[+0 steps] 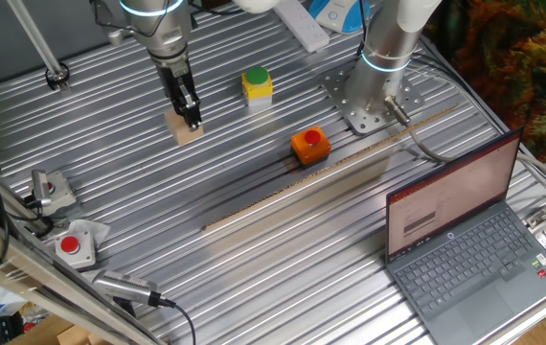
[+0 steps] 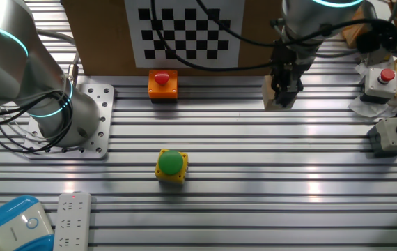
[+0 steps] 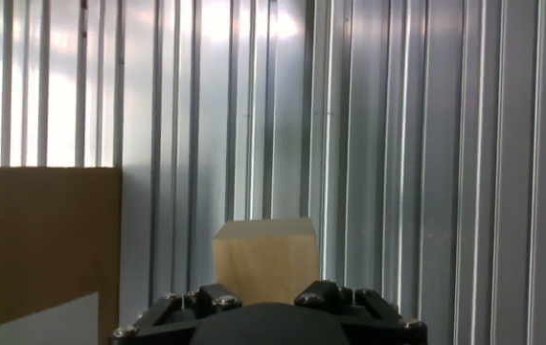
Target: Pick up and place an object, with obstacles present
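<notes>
The block is held in the air above the ribbed metal bench, near its far edge in one fixed view, well apart from the orange box and the yellow box with a green button. The pincer is up off the bench with the block, with its fingers pressing on the block's sides; the hand view shows only the block's top and front face above the finger mounts. The block looks like plain wood, so I judge it light, stiff and not fragile, with smooth flat faces that give good hold; the two opposite side faces, near the middle, seem the best place to grasp. No readable writing or brand is visible on it; the laptop screen text is too small to read.
</notes>
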{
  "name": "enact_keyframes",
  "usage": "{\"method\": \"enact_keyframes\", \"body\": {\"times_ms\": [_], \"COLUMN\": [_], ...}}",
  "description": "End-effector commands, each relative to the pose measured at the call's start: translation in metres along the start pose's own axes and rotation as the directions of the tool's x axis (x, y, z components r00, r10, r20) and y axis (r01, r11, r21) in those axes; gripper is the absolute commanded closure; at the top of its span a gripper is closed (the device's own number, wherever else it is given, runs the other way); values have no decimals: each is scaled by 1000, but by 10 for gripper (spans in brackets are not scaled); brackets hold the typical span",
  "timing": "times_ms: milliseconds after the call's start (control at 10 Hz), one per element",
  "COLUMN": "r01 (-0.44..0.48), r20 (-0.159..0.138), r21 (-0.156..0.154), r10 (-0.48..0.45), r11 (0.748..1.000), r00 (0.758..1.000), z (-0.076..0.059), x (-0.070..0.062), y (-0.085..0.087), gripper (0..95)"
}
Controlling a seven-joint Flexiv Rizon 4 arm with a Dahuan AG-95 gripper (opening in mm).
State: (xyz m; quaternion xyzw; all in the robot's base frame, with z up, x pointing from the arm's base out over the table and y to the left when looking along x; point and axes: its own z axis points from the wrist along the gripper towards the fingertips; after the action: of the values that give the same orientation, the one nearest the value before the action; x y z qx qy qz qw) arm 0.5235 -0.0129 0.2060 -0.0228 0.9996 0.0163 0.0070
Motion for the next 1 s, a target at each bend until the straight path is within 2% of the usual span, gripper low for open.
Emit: {"method": "enact_keyframes", "body": {"times_ms": [100,300,600,1000], "r01": [-3,-19,-29,-46], "r20": [7,-14,-26,-47], "r21": [3,6,6,11], "r10": [3,20,29,47], "r11": [1000,1000,1000,999], "r00": [1000,1000,999,998], "z": [1,1,-1,-27], "x": [-1,-1,-1,1], "y": [0,0,1,19], "gripper": [950,950,950,950]}}
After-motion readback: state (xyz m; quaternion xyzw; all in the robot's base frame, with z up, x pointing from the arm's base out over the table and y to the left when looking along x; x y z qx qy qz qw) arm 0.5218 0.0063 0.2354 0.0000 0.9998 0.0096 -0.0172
